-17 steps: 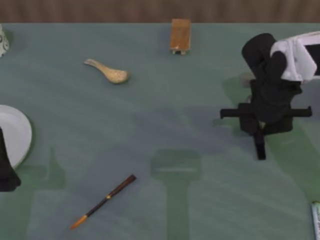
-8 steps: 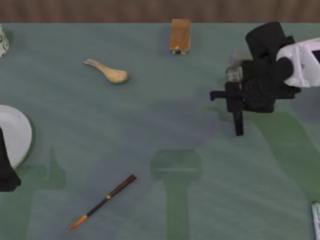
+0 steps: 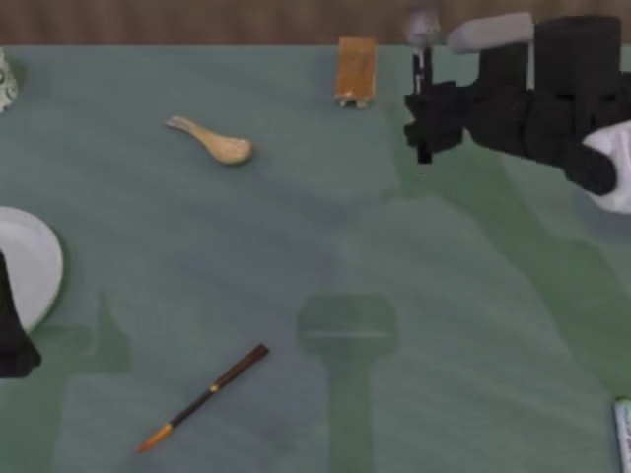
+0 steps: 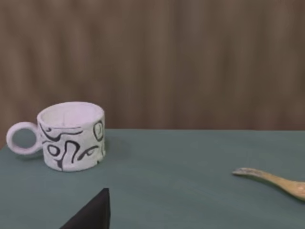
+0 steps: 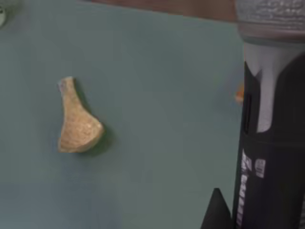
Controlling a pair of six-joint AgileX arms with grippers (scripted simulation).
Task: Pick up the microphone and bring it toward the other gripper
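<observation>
The microphone [image 3: 423, 74] is off the table at the far right, its silver mesh head pointing at the far edge and its black handle running back toward the near side. My right gripper [image 3: 430, 110] is shut on the handle from the right. Close up in the right wrist view, the microphone [image 5: 269, 143] fills the edge of the picture, with one black fingertip [image 5: 217, 212] against its handle. The other gripper, my left gripper [image 3: 12, 340], is parked at the table's left edge. Only one of its fingertips [image 4: 93, 215] shows, far off to one side.
A wooden spoon [image 3: 217, 144] lies far left of centre. A brown-and-orange paintbrush [image 3: 202, 396] lies near the front. An orange-brown block [image 3: 356, 69] stands at the far edge beside the microphone. A white plate [image 3: 37, 258] and a patterned mug [image 4: 71, 136] are on the left.
My right gripper has carried the microphone up off the table, toward the far edge and to the left, keeping its head to the far side. The left arm has not moved.
</observation>
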